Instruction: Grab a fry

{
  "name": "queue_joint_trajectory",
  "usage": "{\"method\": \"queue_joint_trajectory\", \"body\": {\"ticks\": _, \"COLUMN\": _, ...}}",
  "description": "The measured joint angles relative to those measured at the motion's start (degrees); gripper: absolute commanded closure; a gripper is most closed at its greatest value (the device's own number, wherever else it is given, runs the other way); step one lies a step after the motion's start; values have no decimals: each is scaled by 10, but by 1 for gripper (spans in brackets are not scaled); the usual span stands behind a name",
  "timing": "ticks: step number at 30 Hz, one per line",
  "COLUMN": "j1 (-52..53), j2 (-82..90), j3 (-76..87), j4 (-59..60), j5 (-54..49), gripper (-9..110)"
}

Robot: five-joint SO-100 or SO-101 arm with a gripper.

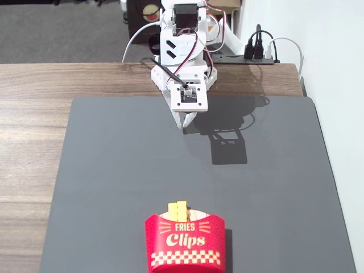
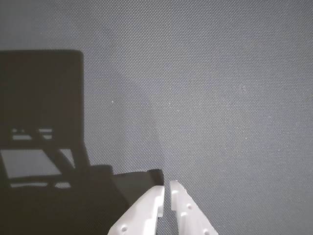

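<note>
Yellow fries [image 1: 178,211] stick up out of a red "FRIES Clips" carton [image 1: 184,241] at the near edge of the grey mat in the fixed view. My white gripper [image 1: 186,121] hangs at the far end of the mat, pointing down, well away from the carton. In the wrist view the gripper [image 2: 167,188] enters from the bottom edge with its jaws nearly touching and nothing between them. That view shows only mat and shadow; the fries and carton are out of it.
The grey mat [image 1: 114,170] lies on a wooden table [image 1: 34,125]. The arm's base [image 1: 182,51] stands at the far edge, with cables and a power strip [image 1: 259,54] behind it. A white wall [image 1: 335,85] runs along the right.
</note>
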Motion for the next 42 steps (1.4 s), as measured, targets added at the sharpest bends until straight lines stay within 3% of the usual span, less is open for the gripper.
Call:
{"method": "queue_joint_trajectory", "body": {"ticks": 20, "j1": -6, "j2": -19, "j3": -9, "j4": 6, "j5": -11, "gripper": 101}}
{"method": "queue_joint_trajectory", "body": {"ticks": 42, "j1": 61, "j2": -463, "j3": -381, "j4": -10, "j5": 4, "gripper": 101}}
